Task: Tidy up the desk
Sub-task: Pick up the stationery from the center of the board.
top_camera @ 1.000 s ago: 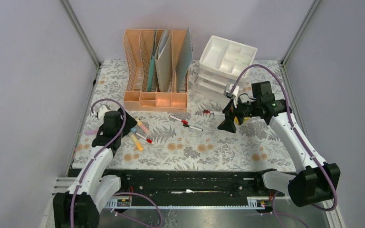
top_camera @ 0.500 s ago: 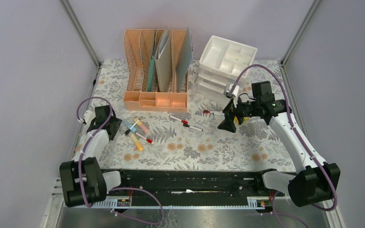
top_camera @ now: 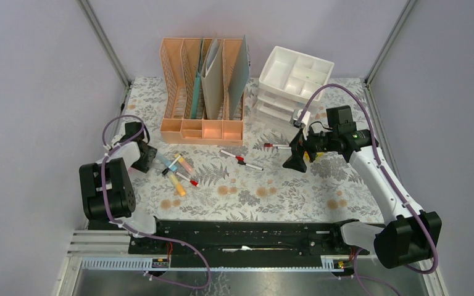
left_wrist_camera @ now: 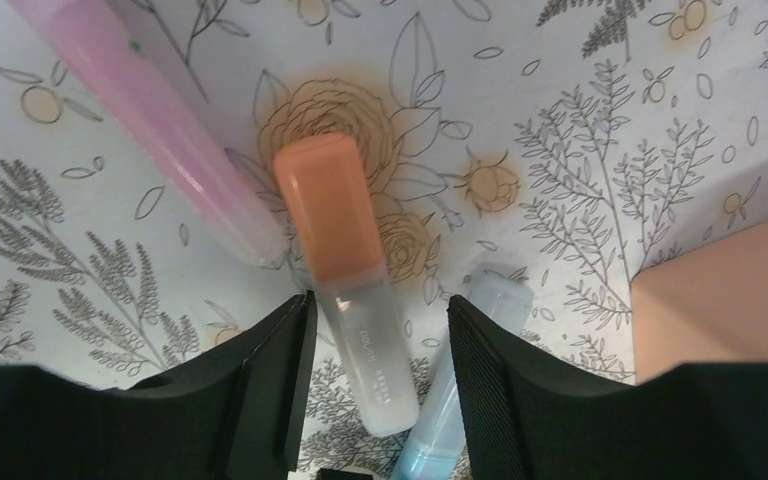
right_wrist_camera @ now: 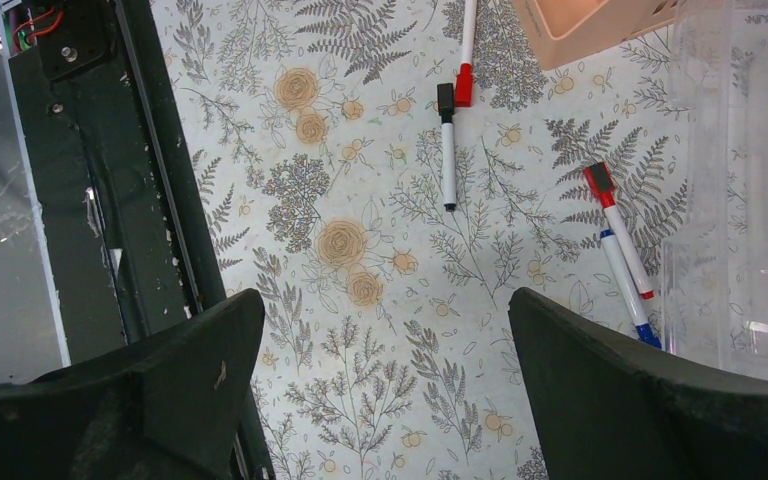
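Observation:
The desk (top_camera: pixel 271 191) is covered in fern-print cloth. My left gripper (top_camera: pixel 143 155) is low at its left side, next to a loose cluster of highlighters (top_camera: pixel 177 172). In the left wrist view the gripper (left_wrist_camera: pixel 380 385) is open, and an orange-capped highlighter (left_wrist_camera: pixel 345 270) lies between the fingers without being clamped. A pale blue highlighter (left_wrist_camera: pixel 470 390) lies by the right finger and a pink one (left_wrist_camera: pixel 150 130) lies up left. My right gripper (top_camera: pixel 296 160) is open and empty above the cloth at the right, also in its wrist view (right_wrist_camera: pixel 380 390).
A peach file rack (top_camera: pixel 203 80) with folders stands at the back, with a white drawer unit (top_camera: pixel 290 83) to its right. Markers lie mid-desk (top_camera: pixel 241 159) and near the drawers (right_wrist_camera: pixel 615 225). A black rail (top_camera: pixel 247 234) runs along the near edge.
My left arm has swung back and to the left, and its gripper has shifted toward the desk's left edge. The right arm has not moved.

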Tool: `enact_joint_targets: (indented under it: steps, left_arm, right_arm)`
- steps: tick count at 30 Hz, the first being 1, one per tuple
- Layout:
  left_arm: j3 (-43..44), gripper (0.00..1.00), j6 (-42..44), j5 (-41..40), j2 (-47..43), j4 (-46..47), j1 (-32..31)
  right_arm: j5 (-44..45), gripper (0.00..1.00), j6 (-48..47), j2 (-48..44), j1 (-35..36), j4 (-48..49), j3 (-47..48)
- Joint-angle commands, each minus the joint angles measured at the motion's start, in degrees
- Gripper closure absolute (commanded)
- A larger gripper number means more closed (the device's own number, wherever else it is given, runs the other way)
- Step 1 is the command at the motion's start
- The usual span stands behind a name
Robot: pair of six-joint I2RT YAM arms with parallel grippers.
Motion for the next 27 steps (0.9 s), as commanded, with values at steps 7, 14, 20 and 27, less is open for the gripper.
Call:
enact_joint_targets:
  steps: [7, 14, 20, 27]
  left_arm:
    - [3.73, 0.53, 1.36, 2.81, 3.79, -6.47, 0.28]
    - [3.85, 0.59, 3.84, 6.57, 4.35, -6.74, 0.13]
    - [3.10, 0.89, 5.51, 8.14, 3.01, -6.64, -0.39]
    - [-0.78, 0.96, 7.11, 11.52, -6.82, -3.97, -0.62]
  right_arm:
    - [0.44, 0.00, 0.60, -0.48, 0.62, 1.57, -0.15]
    - [0.47, 0.01, 0.67, -0.88, 0.63, 1.81, -0.15]
    - [0.42, 0.01, 0.77, -1.23, 0.63, 2.03, -0.33]
    - [-0.46, 0.00, 0.79, -1.32, 0.63, 2.21, -0.50]
